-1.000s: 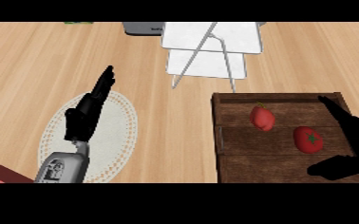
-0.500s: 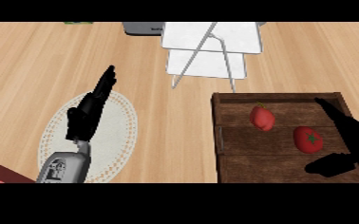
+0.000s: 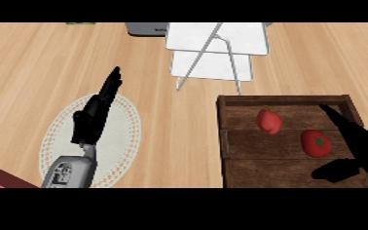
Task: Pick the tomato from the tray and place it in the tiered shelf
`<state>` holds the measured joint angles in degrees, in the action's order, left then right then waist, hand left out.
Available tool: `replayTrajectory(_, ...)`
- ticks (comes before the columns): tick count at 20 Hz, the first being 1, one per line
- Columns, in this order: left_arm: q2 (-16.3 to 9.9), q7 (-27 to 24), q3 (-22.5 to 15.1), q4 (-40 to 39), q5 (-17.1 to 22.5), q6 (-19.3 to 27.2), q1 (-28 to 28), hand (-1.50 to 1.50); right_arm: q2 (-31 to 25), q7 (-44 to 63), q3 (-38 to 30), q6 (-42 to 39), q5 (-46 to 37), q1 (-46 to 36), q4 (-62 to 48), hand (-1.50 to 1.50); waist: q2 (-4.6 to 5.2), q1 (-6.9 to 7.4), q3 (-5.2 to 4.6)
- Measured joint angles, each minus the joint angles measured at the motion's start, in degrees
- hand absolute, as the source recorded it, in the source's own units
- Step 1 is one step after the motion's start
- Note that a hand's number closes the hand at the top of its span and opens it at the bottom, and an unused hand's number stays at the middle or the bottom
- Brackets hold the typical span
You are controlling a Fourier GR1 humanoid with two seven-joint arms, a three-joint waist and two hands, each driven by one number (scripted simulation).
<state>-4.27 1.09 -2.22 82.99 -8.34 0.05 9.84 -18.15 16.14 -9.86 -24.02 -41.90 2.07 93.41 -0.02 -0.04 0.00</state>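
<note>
A dark wooden tray [image 3: 287,168] holds one tomato [image 3: 315,143] and one red pepper [image 3: 269,120]. The right hand [image 3: 350,141] is spread beside the tomato; the left hand [image 3: 97,111] rests straight-fingered over a round mat [image 3: 126,141].

Bright, even light; soft shadows

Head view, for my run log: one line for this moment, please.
right hand: open beside tomato | tomato: in tray | left hand: resting

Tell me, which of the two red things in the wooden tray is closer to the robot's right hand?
The rounder tomato with the green stalk, lying right beside the right hand. The other red fruit sits further left and up the tray.
</note>
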Motion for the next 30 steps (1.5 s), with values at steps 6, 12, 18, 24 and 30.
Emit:
replayTrajectory(6,-0.27,1.21,0.33,1.71,0.08,-0.8,-0.87,0.0,-0.08,-2.34,2.28,0.44,-3.08,0.37,-1.88,1.5,-0.04,0.03,-0.05)
replayTrajectory(12,-0.48,1.14,1.17,1.18,0.26,-1.53,-0.69,0.0,-0.48,-5.84,3.34,3.69,-6.71,-0.49,-3.34,1.5,-0.11,0.01,-0.19)
replayTrajectory(18,0.19,1.63,0.26,1.45,-0.35,-1.58,-0.32,0.0,9.49,3.06,14.0,8.0,-13.11,-1.08,2.17,1.5,-0.18,0.82,-0.37)
replayTrajectory(24,0.95,1.38,-1.26,0.63,-0.69,-2.32,1.17,0.0,15.81,19.25,30.95,15.04,-15.8,-7.21,1.69,1.5,0.13,4.21,-0.36)
replayTrajectory(30,1.14,1.35,-1.8,0.18,-0.71,-2.86,1.92,0.0,17.31,33.34,43.25,30.05,-12.8,-14.49,3.04,1.5,0.14,5.38,-0.08)
